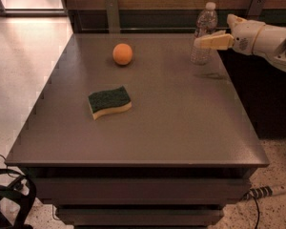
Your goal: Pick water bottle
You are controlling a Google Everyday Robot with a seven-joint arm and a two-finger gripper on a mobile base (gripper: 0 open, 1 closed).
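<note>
Water bottle (207, 22) upright on desk (181, 128), at far right corner. End effector (210, 39) reaches in from bottle's right, overlapping bottle's middle; open. Orange ball (122, 54) well left of bottle. Sponge (109, 101) further left of bottle, nearer camera.

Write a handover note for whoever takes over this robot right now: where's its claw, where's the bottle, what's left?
Gripper: at the table's far right corner, level with the water bottle's middle, overlapping it in view.
Water bottle: upright on the table, not lifted.
Under way: approach.
Left: secure the grasp, then lift.
Orange ball and sponge sit well apart from it.
</note>
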